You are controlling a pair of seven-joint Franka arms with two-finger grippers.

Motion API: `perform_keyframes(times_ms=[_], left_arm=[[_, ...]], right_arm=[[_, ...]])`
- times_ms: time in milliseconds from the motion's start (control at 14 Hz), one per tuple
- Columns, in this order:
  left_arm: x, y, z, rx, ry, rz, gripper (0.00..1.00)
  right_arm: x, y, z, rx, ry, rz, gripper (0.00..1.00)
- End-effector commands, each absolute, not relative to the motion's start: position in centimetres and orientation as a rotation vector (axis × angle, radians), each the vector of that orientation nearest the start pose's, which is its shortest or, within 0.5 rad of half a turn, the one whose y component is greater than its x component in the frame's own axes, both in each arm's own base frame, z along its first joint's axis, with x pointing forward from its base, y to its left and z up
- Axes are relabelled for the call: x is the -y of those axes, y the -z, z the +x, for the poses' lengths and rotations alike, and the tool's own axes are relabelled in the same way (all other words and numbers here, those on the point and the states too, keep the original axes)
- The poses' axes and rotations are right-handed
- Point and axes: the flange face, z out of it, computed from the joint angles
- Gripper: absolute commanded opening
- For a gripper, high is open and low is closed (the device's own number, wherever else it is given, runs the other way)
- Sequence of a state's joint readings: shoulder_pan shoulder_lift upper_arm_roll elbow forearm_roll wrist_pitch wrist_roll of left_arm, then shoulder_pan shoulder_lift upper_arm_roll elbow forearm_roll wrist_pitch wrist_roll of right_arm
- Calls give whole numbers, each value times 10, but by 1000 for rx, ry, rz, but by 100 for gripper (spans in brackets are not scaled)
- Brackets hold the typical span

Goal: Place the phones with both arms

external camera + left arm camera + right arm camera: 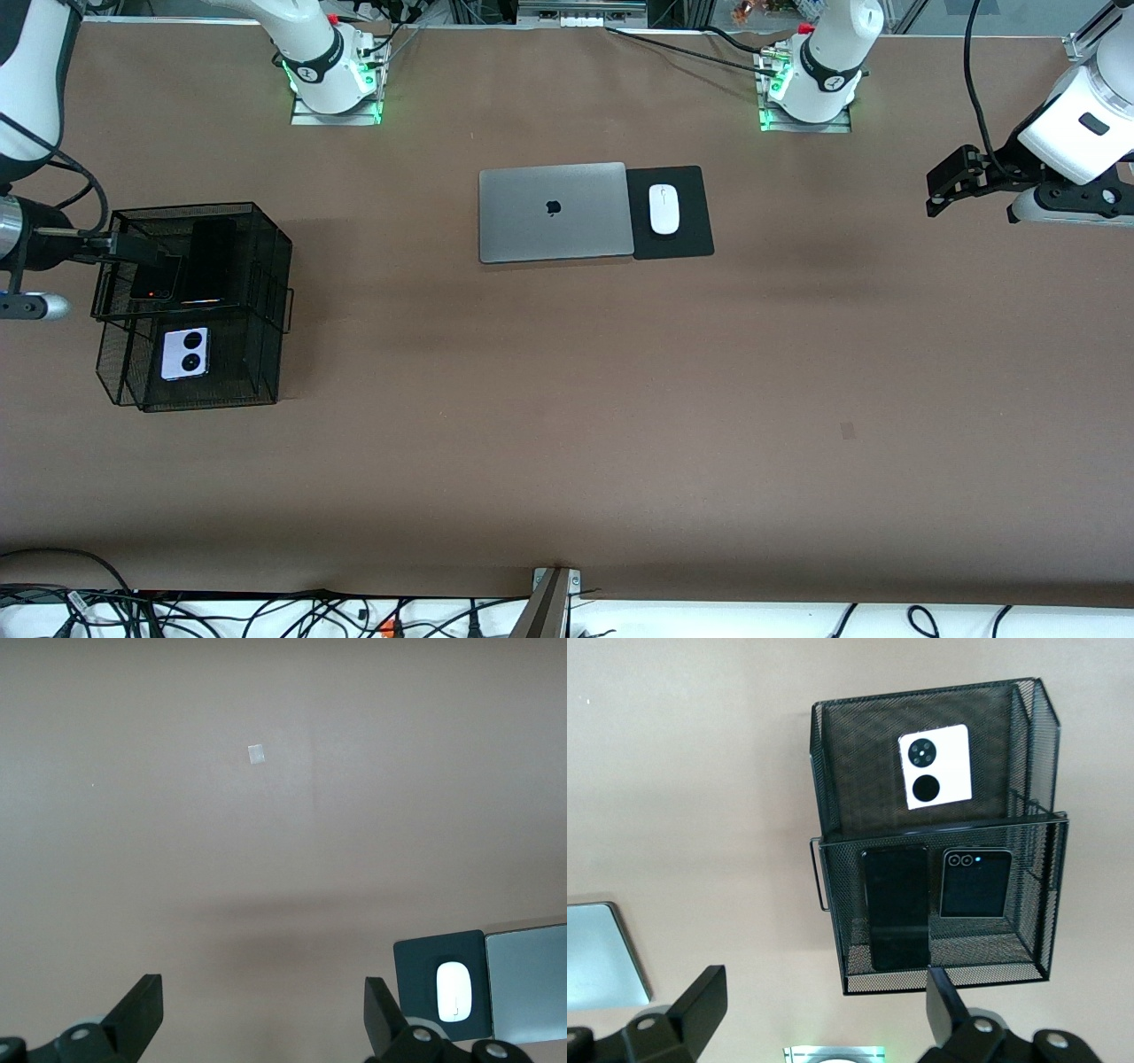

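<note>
Both arms up, nothing held. My right jaws (819, 1014) stand wide apart and empty over the black mesh rack (270, 266) at the right arm's end of the tabletop (567, 425). My left jaws (264, 1014) are spread just as wide, empty, over bare tabletop at the left arm's end; that arm waits.

All three phones sit in the rack. Directly under my right jaws, in the upper tray: the long black phone (895, 906) and, just beside it, the small black folded phone (974, 882), lying flat, close together; I cannot tell if they touch. In the lower tray, farther out from the jaws: the lilac-white phone (935, 767), two black circles facing up.

Step in hand, as I judge it: placing looks finished, and no phone remains on the open tabletop. Next move calls only for lifting the right arm clear of the rack without clipping its wire rim or side handle.

From my left jaws, the white mouse (454, 990) on its black pad (416, 988) and a corner of the grey laptop (530, 979) lie off to one side, well apart.

Markings: an apple logo on the laptop lid. No readable writing on the phones.
</note>
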State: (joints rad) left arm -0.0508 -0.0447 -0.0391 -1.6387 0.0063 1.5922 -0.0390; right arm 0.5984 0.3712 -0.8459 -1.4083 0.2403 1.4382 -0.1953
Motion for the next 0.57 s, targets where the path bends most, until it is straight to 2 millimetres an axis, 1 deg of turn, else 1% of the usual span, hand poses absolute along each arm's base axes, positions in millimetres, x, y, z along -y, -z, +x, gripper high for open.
perform_keyframes(times_ms=[0,142,285,427,499], left_arm=[[46,-623,535,-72,22,-3139,100],[47,-623,535,-75,22,-3139,100],[46,-624,535,-72,24,-3139,100],[46,-624,535,-75,24,-3139,100],[46,-624,535,-75,24,-3139,100]], right_arm=[[46,-535,626,-90,-353,-3088,99],[59,-523,628,-150,-387,-3025,99],[60,-524,633,-205,-432,-2964,99],[62,-525,634,-219,-447,-2962,99],[61,-525,633,-197,-452,-2972,99]])
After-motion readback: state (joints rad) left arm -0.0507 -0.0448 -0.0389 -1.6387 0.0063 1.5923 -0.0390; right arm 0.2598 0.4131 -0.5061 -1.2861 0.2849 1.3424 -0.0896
